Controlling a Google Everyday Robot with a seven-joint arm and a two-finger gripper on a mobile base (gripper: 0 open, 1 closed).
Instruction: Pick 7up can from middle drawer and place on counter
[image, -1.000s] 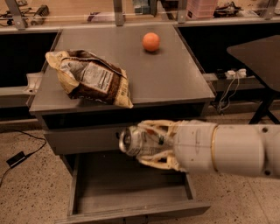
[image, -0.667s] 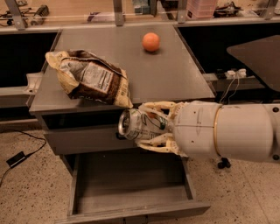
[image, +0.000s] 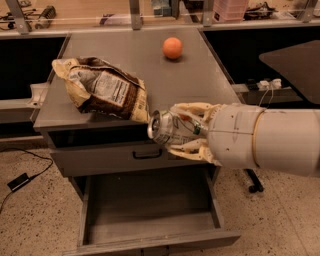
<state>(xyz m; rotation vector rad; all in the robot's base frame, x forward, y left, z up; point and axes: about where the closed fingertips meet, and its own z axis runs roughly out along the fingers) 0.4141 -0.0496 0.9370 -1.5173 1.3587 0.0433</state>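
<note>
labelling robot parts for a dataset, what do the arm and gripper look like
The gripper, at the counter edge, has two cream, curved fingers. Behind it the arm is a fat, smooth off-white cylinder with a thin tan ring seam and small dots. No cables show on the arm.

We see the silvery 7up can lying sideways, lid leftward, clasped in the gripper at the front edge of the counter, above the open grey middle drawer.

Nothing is legible on the bag or the 7up can in the jaws by the counter.
</note>
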